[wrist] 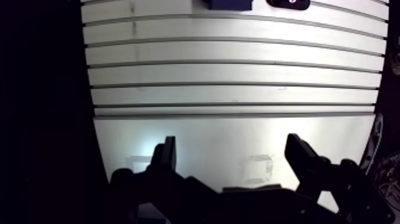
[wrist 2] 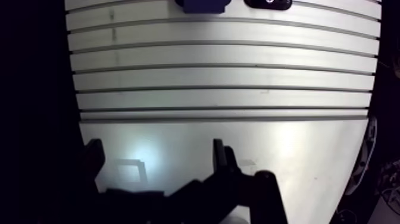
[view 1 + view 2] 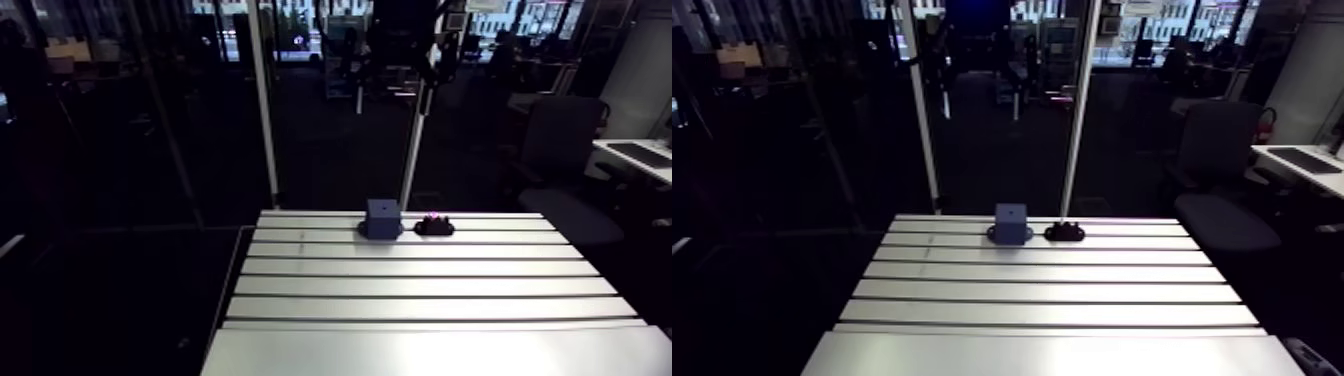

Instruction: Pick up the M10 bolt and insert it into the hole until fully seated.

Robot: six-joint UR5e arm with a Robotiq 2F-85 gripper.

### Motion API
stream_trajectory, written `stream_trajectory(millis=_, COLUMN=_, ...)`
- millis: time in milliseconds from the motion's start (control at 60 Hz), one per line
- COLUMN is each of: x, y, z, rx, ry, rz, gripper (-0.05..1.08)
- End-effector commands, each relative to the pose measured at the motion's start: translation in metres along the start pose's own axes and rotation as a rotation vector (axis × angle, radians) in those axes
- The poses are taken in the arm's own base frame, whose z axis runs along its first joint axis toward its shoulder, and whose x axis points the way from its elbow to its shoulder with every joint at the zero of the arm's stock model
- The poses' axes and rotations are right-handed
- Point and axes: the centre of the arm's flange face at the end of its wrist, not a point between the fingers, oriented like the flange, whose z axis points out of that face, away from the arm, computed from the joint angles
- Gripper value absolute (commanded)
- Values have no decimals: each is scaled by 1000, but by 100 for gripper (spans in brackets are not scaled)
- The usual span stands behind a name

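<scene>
Plainly nothing is done yet: the gripper [image 1: 232, 143] hangs spread and empty over the near part of the slotted table [image 1: 238, 77], well apart from the blue block [image 3: 383, 218] at the far edge and the small black holder [image 3: 434, 229] just beside it, whose pink-tipped piece seems to be the M10 bolt [image 3: 433, 217], so picking and inserting both remain

The black two-fingered gripper [image 1: 231, 143] appears in the wrist view as a matte, dark silhouette. Each of its fingers [image 1: 303, 158] is a flat, narrow bar with a squared tip. Lower down it grows broader and more angular, where stepped linkage pieces [image 1: 333, 179] join it to the gripper body [image 1: 250, 205], a blocky black mass with hard edges, too dark to show finer detail. In the arm view the wrist [image 3: 400, 25] is only a dark, rounded bulk.
</scene>
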Motion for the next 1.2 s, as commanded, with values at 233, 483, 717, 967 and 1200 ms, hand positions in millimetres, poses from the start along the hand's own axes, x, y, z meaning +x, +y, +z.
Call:
stream_trajectory(millis=233, x=1, y=-1, z=-3, rx=-5, ry=9, rz=0, gripper=1)
stream_trajectory(millis=483, x=2, y=4, z=-6, rx=-9, ry=14, rz=3, gripper=1)
stream_trajectory(millis=717, x=2, y=5, z=-9, rx=-10, ry=18, rz=2, gripper=1)
stream_trajectory(millis=967, x=3, y=8, z=-8, rx=-16, ry=19, rz=2, gripper=1)
stream_trajectory(millis=1200, x=8, y=32, z=-4, rx=-32, ry=25, rz=24, gripper=1)
